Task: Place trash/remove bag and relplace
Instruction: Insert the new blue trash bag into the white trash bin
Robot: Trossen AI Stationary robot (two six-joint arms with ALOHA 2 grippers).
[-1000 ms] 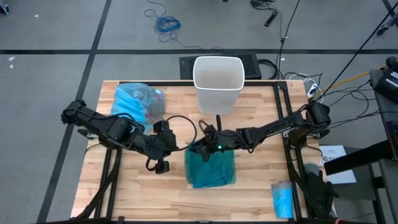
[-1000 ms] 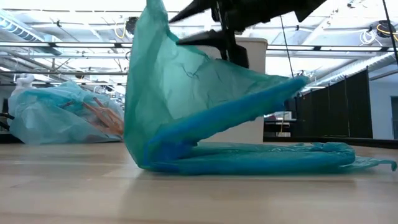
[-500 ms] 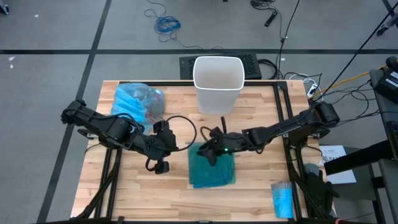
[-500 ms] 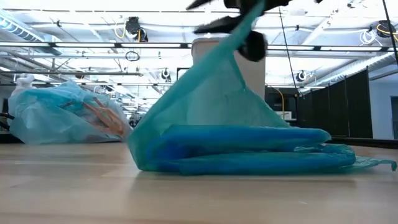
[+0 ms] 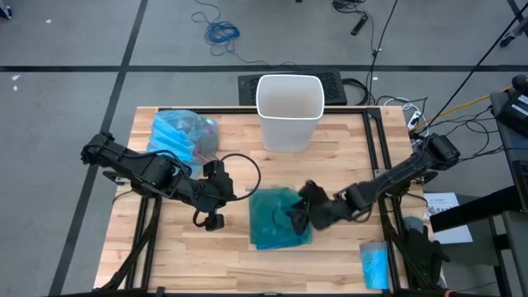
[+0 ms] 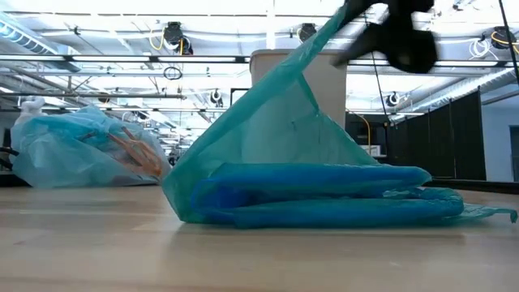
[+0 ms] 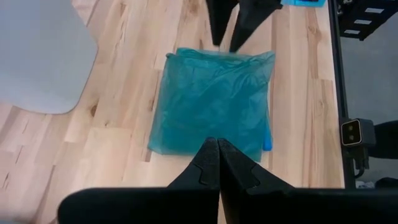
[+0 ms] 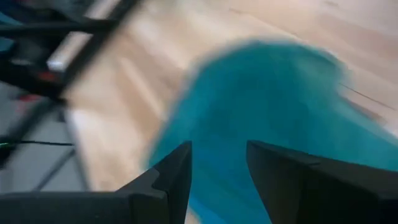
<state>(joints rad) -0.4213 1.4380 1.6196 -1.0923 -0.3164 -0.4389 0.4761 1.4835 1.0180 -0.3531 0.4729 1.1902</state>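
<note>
The bag (image 5: 183,134), a light-blue liner, lies bunched on the table's far left; brown trash (image 6: 134,150) shows through it. A darker teal plastic bag (image 5: 276,219) lies folded at the table's middle. Its upper layer (image 6: 268,122) slants up to my right gripper (image 5: 295,219), which hangs over the teal bag's right edge with its fingers apart (image 7: 224,45) (image 8: 217,168). My left gripper (image 5: 213,218) waits shut (image 7: 217,149) above the table, left of the teal bag. My right gripper touches the teal bag's upper layer at its right edge (image 7: 225,55). The layer is drawn up taut to the fingers (image 6: 357,16) while the folded rest (image 6: 316,203) stays on the table. The blurred wrist view hides whether a finger is hooked under the layer.
A white bin (image 5: 289,107) stands upright at the table's far middle, with no liner in it. A small bright-blue roll (image 5: 375,264) lies at the near right corner. Bare wood lies between the bin and the teal bag and along the near edge.
My right gripper has gone toward the table's right and near edges and has tipped. The teal bag's upper layer, which stood steeply over its left side, is drawn over and now slants up to the right. A raised lower fold has dropped flat; the bottom folds stayed put.
</note>
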